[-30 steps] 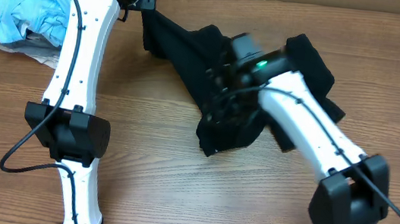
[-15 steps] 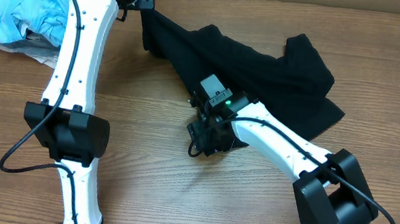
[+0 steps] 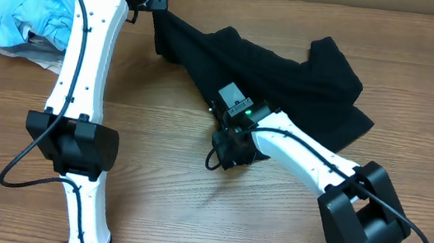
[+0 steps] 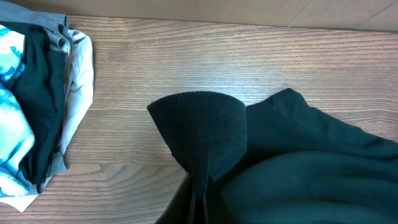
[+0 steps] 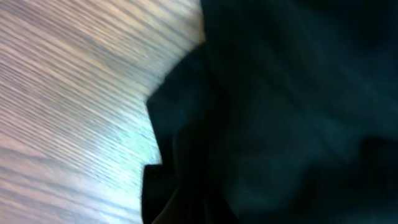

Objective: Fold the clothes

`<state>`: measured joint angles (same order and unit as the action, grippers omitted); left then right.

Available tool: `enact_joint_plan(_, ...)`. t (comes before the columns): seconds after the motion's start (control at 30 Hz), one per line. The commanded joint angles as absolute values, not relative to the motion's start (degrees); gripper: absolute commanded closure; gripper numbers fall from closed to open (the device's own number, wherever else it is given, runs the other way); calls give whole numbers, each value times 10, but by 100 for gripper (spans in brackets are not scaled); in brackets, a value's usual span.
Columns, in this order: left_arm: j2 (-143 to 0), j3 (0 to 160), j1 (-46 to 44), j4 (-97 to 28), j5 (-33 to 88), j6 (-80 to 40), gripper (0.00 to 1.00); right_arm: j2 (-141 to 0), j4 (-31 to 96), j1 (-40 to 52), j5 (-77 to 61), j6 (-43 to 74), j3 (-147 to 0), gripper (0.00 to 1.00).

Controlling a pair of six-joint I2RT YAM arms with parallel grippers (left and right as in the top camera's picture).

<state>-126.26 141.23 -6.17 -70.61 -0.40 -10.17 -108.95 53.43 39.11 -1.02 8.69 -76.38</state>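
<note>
Clothes (image 3: 289, 72), one black garment, lay rumpled across the far middle of the tabletop (image 3: 157, 205). The left gripper (image 3: 157, 5) was closed on its far-left corner, the fabric bunching to a pinch in the left wrist view. The right gripper (image 3: 228, 152) sat on the garment's near edge; it was closed, though the right wrist view was blurred. A light blue shirt (image 3: 28, 3) lay heaped at the far left.
</note>
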Motion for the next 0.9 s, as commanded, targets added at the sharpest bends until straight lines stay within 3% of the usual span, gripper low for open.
enact_joint_plan(0.0, -1228, 1419, -46, -712, -4, -96, 96, -1041, 599, 340, 5, 119, -850, 96)
enact_joint_plan(0.3, -1110, 1424, -22, -724, -4, -91, 95, -990, 846, 110, -1, 101, -1182, 96)
enact_joint_plan(0.57, -1045, 1424, -22, -728, -4, -66, 90, -990, 917, -76, -72, 70, -1419, 96)
enact_joint_plan(0.7, -1016, 1424, -23, -729, -1, -66, 96, -990, 949, -152, -158, 48, -1505, 96)
enact_joint_plan(0.87, -964, 1424, -23, -728, 3, -68, 96, -981, 970, -210, -226, 32, -1574, 96)
